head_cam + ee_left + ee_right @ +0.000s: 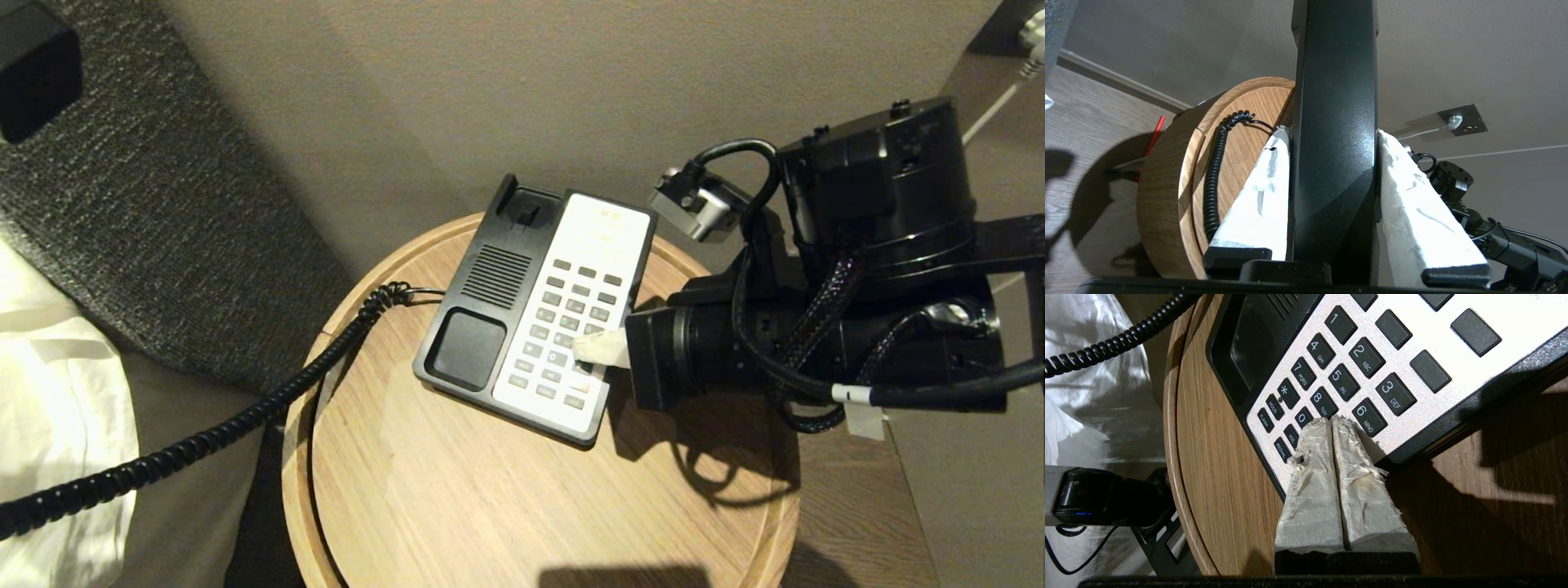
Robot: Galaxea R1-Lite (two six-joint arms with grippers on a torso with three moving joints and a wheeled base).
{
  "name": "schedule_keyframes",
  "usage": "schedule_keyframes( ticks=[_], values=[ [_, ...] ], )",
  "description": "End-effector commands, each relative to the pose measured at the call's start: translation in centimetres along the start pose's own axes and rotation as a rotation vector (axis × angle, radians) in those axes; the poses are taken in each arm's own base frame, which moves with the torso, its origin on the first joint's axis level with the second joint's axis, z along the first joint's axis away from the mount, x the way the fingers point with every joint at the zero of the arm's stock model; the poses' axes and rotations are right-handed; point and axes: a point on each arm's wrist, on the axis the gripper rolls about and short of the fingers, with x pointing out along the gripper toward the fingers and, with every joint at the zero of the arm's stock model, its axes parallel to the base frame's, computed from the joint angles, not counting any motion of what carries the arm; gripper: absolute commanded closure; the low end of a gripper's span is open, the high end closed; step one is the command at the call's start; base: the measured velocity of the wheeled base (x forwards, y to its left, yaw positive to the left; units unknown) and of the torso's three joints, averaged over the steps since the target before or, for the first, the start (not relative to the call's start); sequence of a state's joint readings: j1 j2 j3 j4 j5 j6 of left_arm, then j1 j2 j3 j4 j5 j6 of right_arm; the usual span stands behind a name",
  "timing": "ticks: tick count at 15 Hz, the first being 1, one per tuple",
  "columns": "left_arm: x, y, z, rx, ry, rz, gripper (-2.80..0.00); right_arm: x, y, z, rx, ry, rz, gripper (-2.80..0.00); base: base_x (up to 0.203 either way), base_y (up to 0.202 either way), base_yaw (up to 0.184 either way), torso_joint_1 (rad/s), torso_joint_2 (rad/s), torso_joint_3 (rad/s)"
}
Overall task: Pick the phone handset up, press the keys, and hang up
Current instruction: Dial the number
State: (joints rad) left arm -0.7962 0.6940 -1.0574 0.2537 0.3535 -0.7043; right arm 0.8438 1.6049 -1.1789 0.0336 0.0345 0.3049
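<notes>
One handset lifted, keys being pressed.
Phone handset (pixel 1335 134) clamped in left end effector (pixel 1333 196), off the bench (pixel 457 506); right end effector (pixel 1331 424), fingers closed together, tip on keys (pixel 567 327) near 8/9. Risk: broad tip hits 2 keys; coiled cord (pixel 245 416) tugs base.

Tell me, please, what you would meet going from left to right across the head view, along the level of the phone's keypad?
White bedding → coiled cord → wooden round table → phone base's empty black cradle → keys → right gripper, shut, tips on the keypad → right arm's black wrist.
</notes>
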Motion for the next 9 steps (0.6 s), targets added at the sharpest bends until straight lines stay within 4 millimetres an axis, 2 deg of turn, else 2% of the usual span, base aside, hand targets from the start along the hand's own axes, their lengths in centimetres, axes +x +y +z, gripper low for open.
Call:
schedule_keyframes(
  ticks=[1,6,9],
  values=[
    [0.0,0.0,-0.1,-0.003,0.002,0.005,0.0,-0.3,0.1,0.1,0.001,-0.007,0.006,0.0,0.0,0.0,0.0,0.0,0.0,0.0],
    [0.0,0.1,-0.1,-0.002,0.004,0.01,0.0,-2.2,1.9,0.0,-0.013,-0.019,0.072,0.0,0.0,0.0,0.0,0.0,0.0,0.0],
    [0.0,0.1,-0.1,-0.002,0.003,0.01,0.0,-2.2,2.1,-0.7,-0.021,0.016,0.072,0.0,0.0,0.0,0.0,0.0,0.0,0.0]
  ],
)
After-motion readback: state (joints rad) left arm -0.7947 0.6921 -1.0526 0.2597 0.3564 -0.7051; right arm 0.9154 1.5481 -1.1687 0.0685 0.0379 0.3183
